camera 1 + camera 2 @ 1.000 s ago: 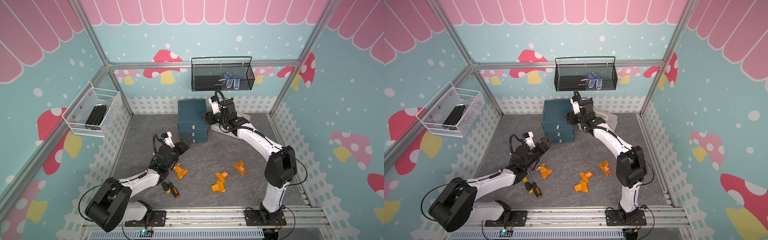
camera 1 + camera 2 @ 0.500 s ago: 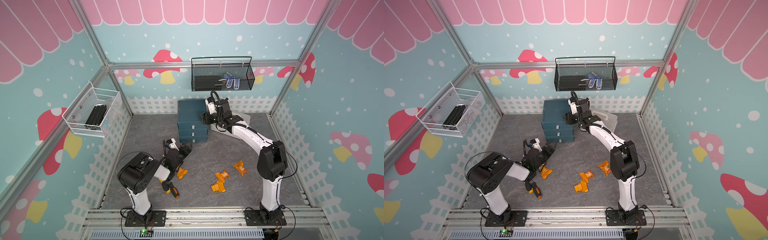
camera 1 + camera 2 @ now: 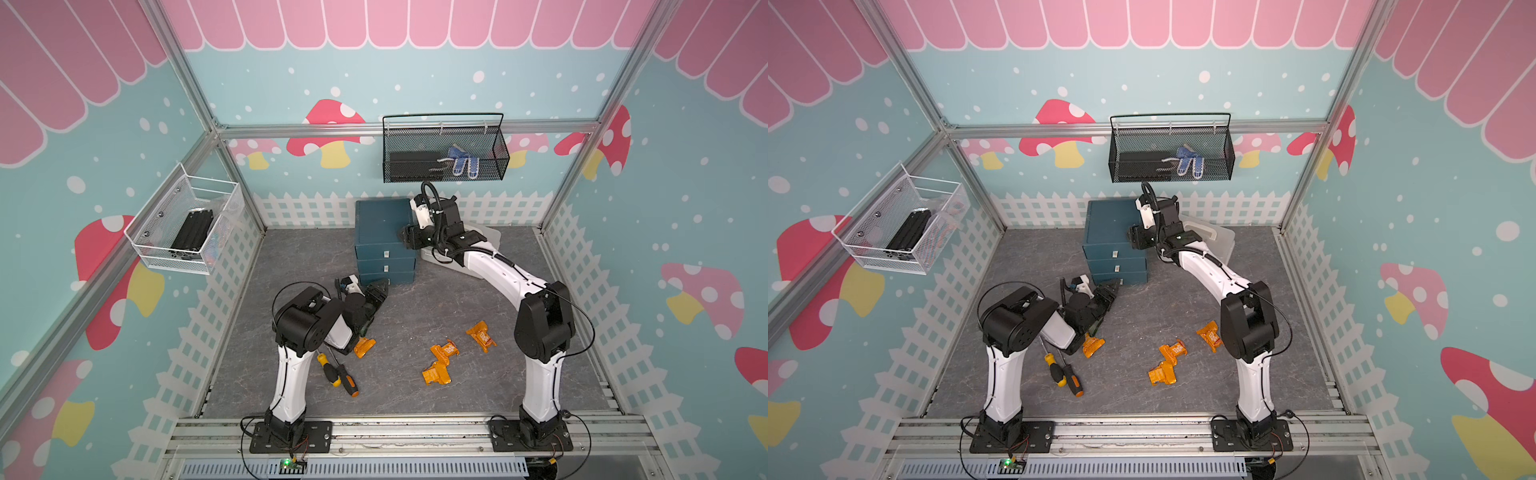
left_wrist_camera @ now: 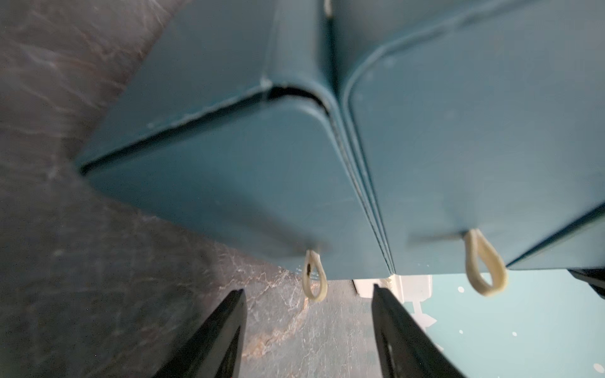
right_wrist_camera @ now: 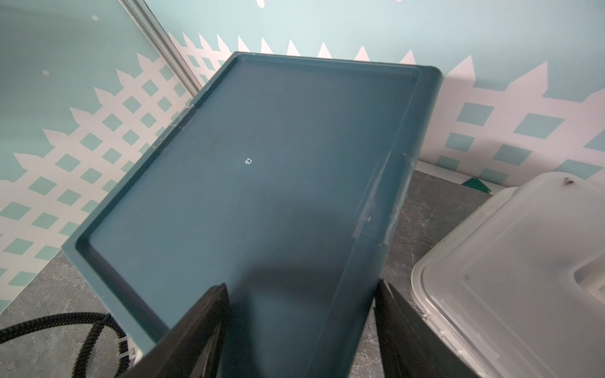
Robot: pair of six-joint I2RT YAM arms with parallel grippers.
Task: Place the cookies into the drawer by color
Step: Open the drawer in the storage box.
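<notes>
Four orange cookies [image 3: 444, 350] lie on the grey floor [image 3: 415, 307] in front of the drawer [image 3: 384, 232], long axes at mixed diagonals; label print is illegible. All three drawer fronts are shut and face the cookies. Jaws of the left gripper [image 4: 307, 289] stand apart around the lowest tab handle [image 4: 315, 276]. Jaws of the right gripper [image 5: 301, 286] stand apart astride the drawer's top edge.

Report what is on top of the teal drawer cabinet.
The top of the drawer cabinet is recessed and bare, except a tiny white speck. The right gripper straddles its edge beside the pale grey case; the strip under the gripper is hidden.
</notes>
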